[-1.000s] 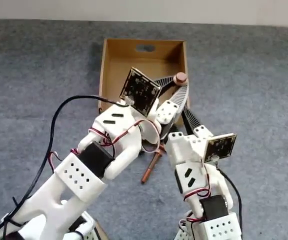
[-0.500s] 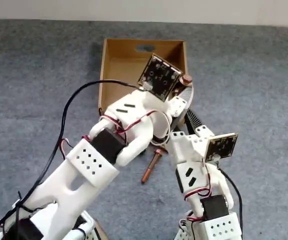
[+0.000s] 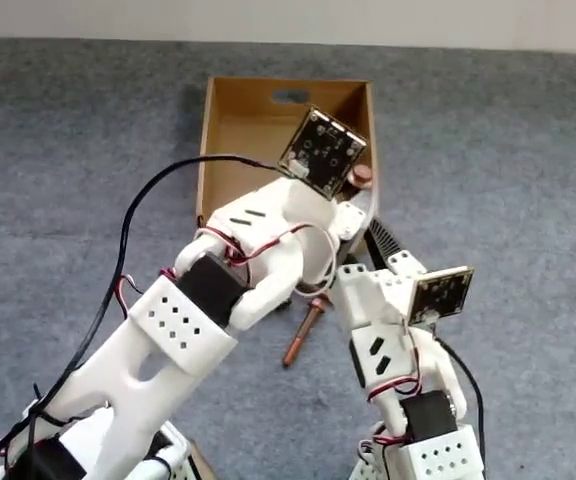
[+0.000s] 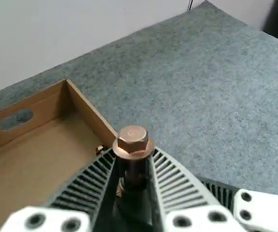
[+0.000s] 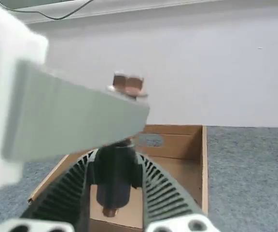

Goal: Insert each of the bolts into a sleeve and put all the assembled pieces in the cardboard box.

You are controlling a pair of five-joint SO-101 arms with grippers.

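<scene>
Left arm (image 3: pixel 258 250) swung forward and right across the box (image 3: pixel 218 120) over the last second, left gripper (image 4: pixel 132 157) carrying the bolt (image 3: pixel 362 176) outward, then bolt head drawn slightly back toward the right gripper (image 5: pixel 115 157) and its sleeve (image 5: pixel 114 179).

Soft, even, fairly bright light, faint diffuse shadow on the grey carpeted table (image 3: pixel 68 150) under the white plastic arms (image 3: pixel 168 340)
</scene>
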